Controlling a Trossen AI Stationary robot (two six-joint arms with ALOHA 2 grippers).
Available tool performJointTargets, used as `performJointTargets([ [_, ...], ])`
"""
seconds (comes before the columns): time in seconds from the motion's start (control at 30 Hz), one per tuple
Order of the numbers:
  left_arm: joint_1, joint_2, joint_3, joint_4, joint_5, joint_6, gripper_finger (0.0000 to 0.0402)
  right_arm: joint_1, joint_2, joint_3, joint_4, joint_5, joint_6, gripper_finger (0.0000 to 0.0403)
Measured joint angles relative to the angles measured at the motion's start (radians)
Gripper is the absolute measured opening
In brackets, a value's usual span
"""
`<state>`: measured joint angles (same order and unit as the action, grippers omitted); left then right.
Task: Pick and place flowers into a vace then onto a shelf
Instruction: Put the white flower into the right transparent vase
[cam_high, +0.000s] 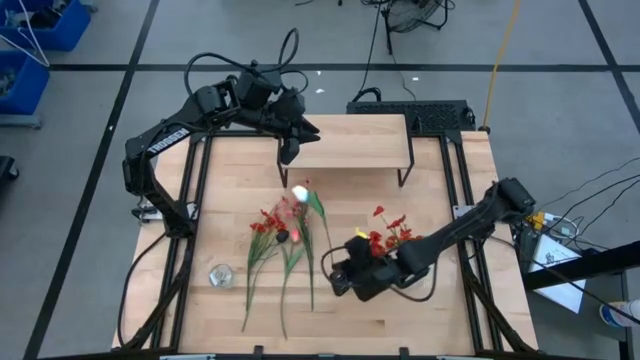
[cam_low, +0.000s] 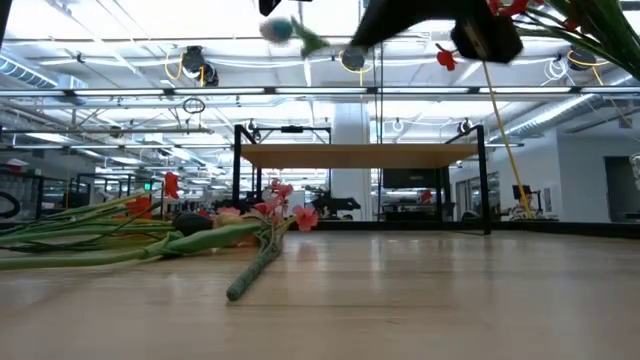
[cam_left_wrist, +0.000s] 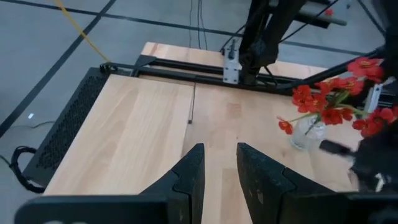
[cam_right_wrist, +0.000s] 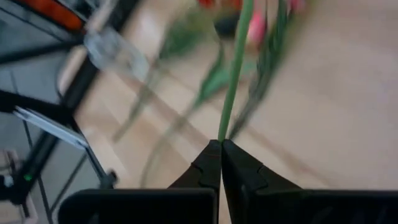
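Several flowers (cam_high: 280, 240) lie loose on the table's left half, blossoms toward the shelf (cam_high: 350, 145) at the far edge. A clear vase (cam_left_wrist: 309, 134) with red flowers (cam_high: 388, 232) in it stands right of centre, next to my right arm. My right gripper (cam_high: 332, 268) is raised over the table's middle, shut on one long green stem whose white bud (cam_high: 299, 192) points toward the shelf. My left gripper (cam_high: 291, 150) hovers above the shelf's left end, open, nothing between its fingers (cam_left_wrist: 193, 171). My right gripper pinches the thin green stem (cam_right_wrist: 222, 134) between its two fingertips, at the stem's lower end. The stem runs on along the line of the fingers, out past their tips. It is lifted clear of the table, with the white bud (cam_low: 278, 30) high in the air.
A small clear glass thing (cam_high: 221, 275) sits near the table's left front. A black box (cam_high: 410, 112) stands behind the shelf. The shelf's thin black legs (cam_low: 487, 190) rise from the far part of the table. Bare wood shows at the table's near right.
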<state>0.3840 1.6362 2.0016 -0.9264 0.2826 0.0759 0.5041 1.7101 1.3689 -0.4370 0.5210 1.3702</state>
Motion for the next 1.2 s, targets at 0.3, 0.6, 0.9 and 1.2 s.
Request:
performJointTargets([
  [0.3, 0.001, 0.0, 0.0, 0.04, 0.006, -0.021, 0.0097, -0.001, -0.148, 0.001, 0.003, 0.22, -0.207, 0.0],
  [0.6, 0.0, -0.001, 0.0, 0.156, 0.023, -0.143, 0.0097, -0.001, -0.264, 0.002, -0.137, 0.318, -0.275, 0.0],
  [0.9, -0.003, -0.001, 0.0, 0.361, 0.147, -0.408, 0.0097, -0.005, -0.348, 0.002, -0.153, 0.392, -0.396, 0.0],
  [1.2, -0.014, 0.0, 0.0, 0.442, 0.177, -0.503, 0.0097, -0.011, -0.435, 0.002, -0.129, 0.468, -0.589, 0.0],
])
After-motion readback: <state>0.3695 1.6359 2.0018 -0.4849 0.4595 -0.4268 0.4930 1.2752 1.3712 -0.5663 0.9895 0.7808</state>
